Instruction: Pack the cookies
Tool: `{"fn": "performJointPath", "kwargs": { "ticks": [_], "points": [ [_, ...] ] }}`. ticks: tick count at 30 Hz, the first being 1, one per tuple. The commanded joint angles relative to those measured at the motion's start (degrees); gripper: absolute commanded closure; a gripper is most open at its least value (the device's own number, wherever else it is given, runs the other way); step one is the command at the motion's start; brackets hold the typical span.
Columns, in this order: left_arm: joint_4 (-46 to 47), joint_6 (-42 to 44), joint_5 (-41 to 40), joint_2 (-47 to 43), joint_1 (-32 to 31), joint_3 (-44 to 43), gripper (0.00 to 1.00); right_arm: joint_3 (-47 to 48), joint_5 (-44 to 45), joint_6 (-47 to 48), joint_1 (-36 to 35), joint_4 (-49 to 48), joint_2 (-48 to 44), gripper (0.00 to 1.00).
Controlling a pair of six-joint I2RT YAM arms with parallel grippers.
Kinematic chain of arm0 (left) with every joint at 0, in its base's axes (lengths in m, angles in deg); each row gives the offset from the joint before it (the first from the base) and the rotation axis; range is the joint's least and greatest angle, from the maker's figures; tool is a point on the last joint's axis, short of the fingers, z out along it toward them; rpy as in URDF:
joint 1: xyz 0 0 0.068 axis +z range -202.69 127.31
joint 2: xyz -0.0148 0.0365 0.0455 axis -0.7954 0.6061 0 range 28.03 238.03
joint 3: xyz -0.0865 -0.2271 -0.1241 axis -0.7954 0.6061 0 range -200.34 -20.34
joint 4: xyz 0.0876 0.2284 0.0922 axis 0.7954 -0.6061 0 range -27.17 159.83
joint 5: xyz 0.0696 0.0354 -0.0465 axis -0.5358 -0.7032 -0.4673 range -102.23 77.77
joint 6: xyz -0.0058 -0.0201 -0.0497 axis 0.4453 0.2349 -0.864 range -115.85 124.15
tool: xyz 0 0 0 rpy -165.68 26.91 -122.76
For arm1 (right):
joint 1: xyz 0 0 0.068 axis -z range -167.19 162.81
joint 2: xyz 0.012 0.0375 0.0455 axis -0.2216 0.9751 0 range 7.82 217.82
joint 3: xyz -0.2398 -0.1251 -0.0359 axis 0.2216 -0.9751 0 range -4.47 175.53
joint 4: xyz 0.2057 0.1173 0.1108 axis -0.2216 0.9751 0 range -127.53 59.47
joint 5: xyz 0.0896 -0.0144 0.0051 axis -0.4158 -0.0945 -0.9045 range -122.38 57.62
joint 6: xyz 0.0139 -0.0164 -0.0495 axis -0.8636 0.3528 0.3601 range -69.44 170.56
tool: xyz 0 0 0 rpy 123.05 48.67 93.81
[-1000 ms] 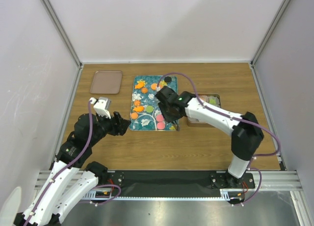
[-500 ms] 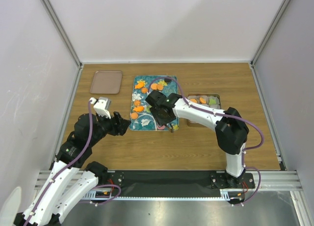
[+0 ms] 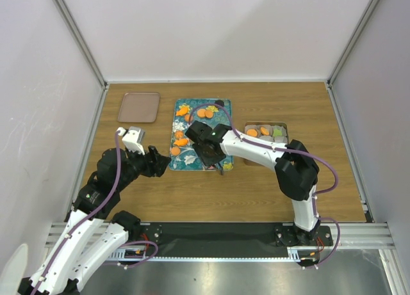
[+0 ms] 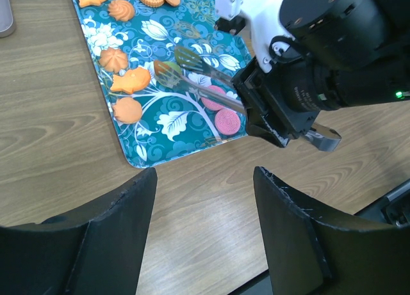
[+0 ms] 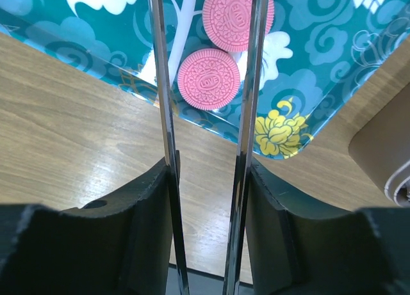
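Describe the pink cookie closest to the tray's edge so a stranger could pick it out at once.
Find the teal floral tray on the table and go to its near right corner, where two pink cookies lie. Take the pink cookie nearer the tray's rim, showing whole between the metal tongs' arms in the right wrist view; its twin lies further in.

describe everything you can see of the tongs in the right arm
The tongs are two thin, shiny metal blades ending in flattened, slotted tips. The right pincer clamps them from outside with its black fingers, and the blades stand apart. They reach low over the teal tray. In the right wrist view the pink cookies show between the blades. A green cookie sits between the tips, and whether they touch the tray cannot be told.
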Motion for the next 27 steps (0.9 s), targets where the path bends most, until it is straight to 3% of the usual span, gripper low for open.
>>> {"fn": "performJointPath", "kwargs": {
  "ticks": [1, 11, 18, 27],
  "points": [
    [1.27, 0.44, -0.01, -0.27, -0.48, -0.23, 0.32, 2.69, 1.41, 1.01, -0.76, 0.12, 1.13, 0.54],
    [1.18, 0.36, -0.10, -0.53, -0.48, -0.23, 0.32, 4.19, 2.82, 1.28, -1.11, 1.52, 2.10, 0.55],
    [1.18, 0.36, -0.10, -0.70, -0.48, -0.23, 0.32, 4.10, 3.43, 1.19, -0.94, 1.79, 0.70, 0.65],
    [1.27, 0.36, -0.19, -0.79, -0.48, -0.23, 0.32, 2.96, 3.52, -0.04, 0.29, 1.87, -4.23, 0.66]
  ]
}}
